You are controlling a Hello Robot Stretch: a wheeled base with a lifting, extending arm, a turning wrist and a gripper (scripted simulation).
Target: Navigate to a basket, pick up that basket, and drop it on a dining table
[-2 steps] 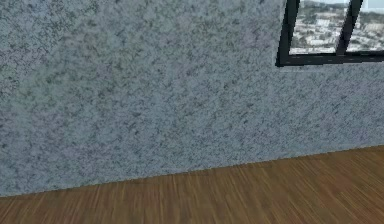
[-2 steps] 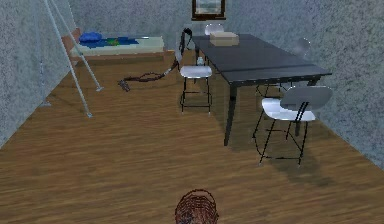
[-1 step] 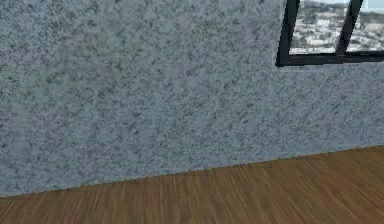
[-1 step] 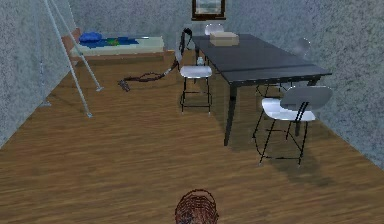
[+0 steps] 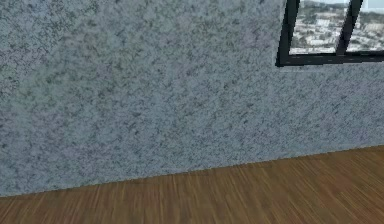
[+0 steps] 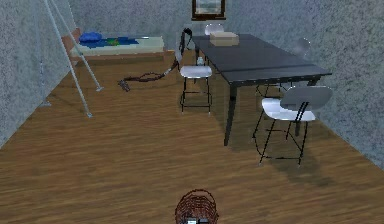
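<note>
Brown woven basket [image 6: 197, 203] at six o'clock in the arm side view, gripper [image 6: 196, 216] seemingly inside it; I cannot tell whether it holds the basket. Dark dining table [image 6: 262, 62] stands at one o'clock; the drop there likely remains

We see open wood floor [image 6: 120, 150] left of the dining table [image 6: 262, 62]; a white chair [image 6: 196, 76] blocks its left side, another chair [image 6: 292, 108] its near end.
</note>
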